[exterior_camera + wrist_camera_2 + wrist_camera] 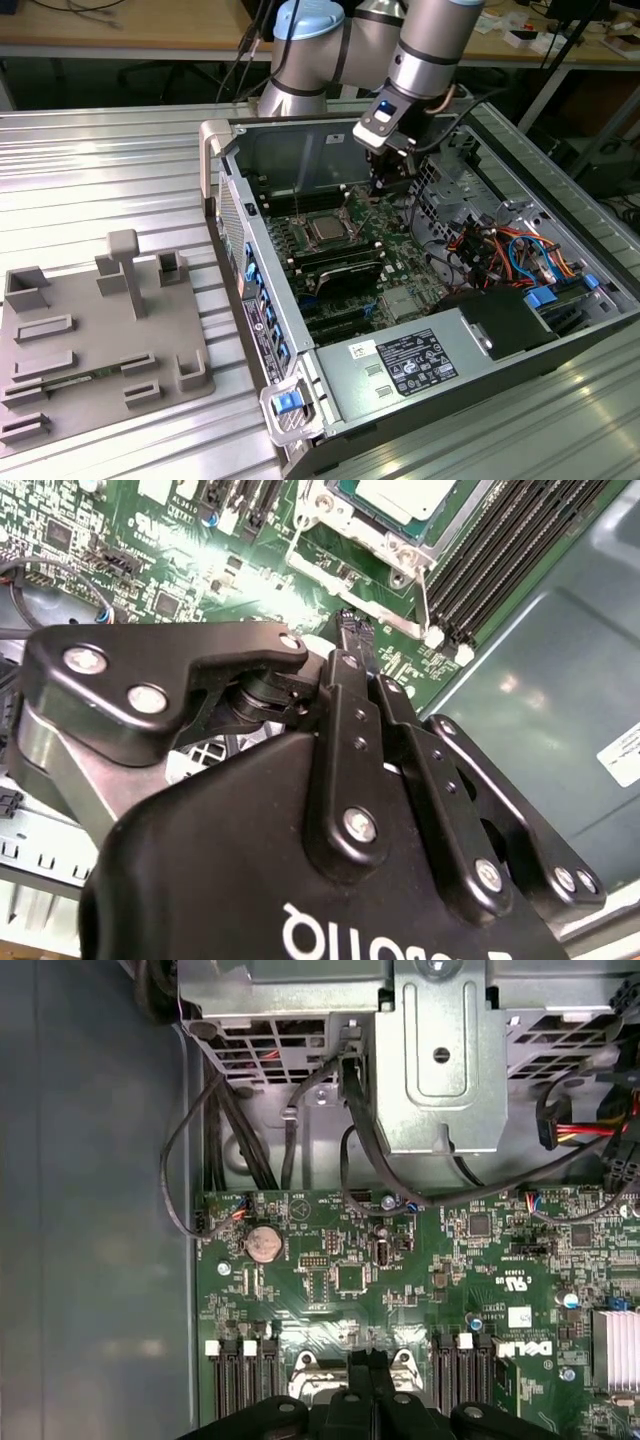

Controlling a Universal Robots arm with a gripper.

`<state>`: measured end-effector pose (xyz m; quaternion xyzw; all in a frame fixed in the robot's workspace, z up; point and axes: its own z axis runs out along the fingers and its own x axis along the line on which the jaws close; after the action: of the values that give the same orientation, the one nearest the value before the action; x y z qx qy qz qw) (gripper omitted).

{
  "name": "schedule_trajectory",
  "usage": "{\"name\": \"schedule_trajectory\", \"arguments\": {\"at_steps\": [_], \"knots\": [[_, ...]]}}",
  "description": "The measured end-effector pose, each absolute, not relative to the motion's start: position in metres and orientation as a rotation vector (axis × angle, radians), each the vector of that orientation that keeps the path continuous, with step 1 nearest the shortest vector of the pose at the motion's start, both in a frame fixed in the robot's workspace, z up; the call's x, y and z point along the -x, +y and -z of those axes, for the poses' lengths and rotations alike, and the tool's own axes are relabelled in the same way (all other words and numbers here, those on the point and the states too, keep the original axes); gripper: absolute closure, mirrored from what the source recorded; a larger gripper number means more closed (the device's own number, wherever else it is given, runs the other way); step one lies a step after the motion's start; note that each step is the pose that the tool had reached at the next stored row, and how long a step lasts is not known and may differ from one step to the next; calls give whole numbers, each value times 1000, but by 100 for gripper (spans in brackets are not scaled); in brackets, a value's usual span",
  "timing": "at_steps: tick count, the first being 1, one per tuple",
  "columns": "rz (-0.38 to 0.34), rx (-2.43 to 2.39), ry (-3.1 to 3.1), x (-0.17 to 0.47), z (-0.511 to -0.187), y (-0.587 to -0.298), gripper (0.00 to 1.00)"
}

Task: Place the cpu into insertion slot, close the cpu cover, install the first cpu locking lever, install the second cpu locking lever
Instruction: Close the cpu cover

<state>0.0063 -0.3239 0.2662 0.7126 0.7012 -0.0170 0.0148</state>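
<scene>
The cpu [326,229] shows its silver-grey top in the insertion slot [309,238] on the green board inside the open computer case. In the second wrist view the cpu [400,490] lies clear of the silver cpu cover [335,515], which stands open beside it. A thin metal locking lever [423,590] runs along the socket's edge. My black gripper [383,188] hovers over the board just to the exterior view's right of the socket. Its fingers are shut together with nothing between them, as both wrist views show the gripper [350,630] [372,1362].
Long black memory slots [340,262] flank the socket. A power supply [400,365] fills the near end of the case, and cables with a drive cage [500,250] sit at the exterior view's right. A grey fixture plate [100,340] lies on the ribbed table.
</scene>
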Motion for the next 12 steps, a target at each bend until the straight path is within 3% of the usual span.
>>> {"name": "schedule_trajectory", "arguments": {"at_steps": [12], "knots": [[55,-2218,2184,16,-264,-324,89]]}}
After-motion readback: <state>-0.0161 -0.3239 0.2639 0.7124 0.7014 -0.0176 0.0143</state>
